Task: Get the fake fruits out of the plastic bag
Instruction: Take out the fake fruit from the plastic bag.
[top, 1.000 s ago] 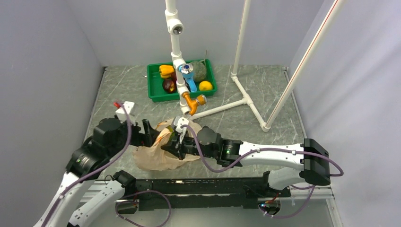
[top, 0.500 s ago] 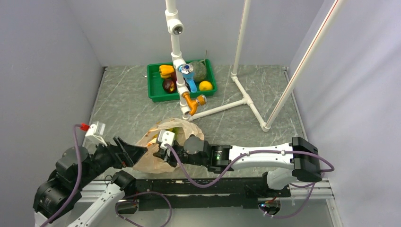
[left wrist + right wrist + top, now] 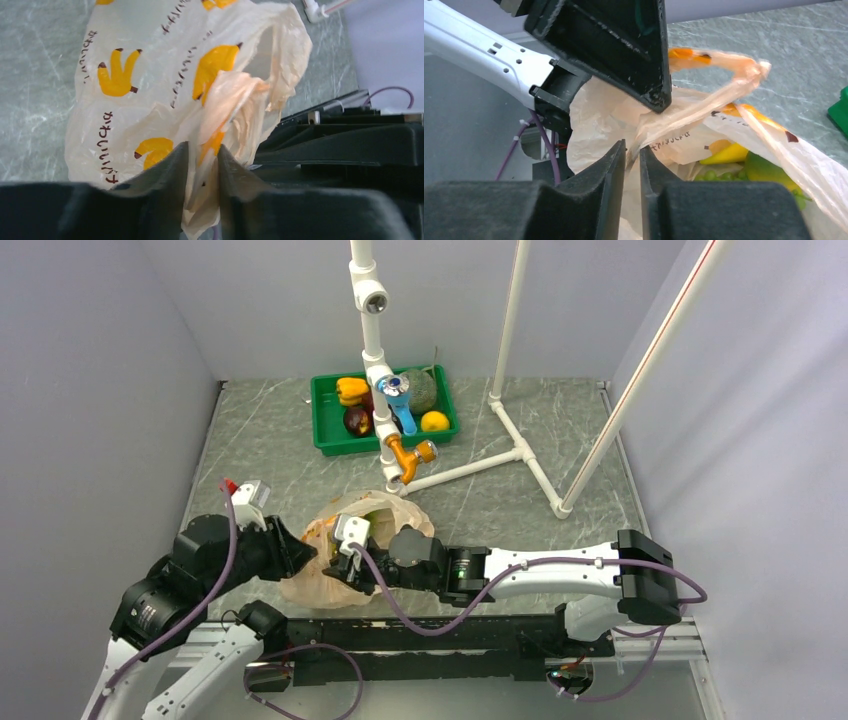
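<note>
Bag [image 3: 318, 590] pinched from both sides, near edge of worktop [image 3: 480, 500].
Left gripper [image 3: 202, 152] and right gripper [image 3: 632, 150] each clamp thin film, jaws almost closed; fruits [image 3: 764, 170] lie inside. Pulling apart hard could tear it, or film slips free.

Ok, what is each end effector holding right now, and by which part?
Both hold the plastic bag: left end effector pinches bunched film at its mouth edge; right end effector pinches the stretched handle strip.

plastic bag [image 3: 318, 587] on table [image 3: 262, 445] | fake fruits [image 3: 758, 169] inside | tray [image 3: 319, 412] behind it
</note>
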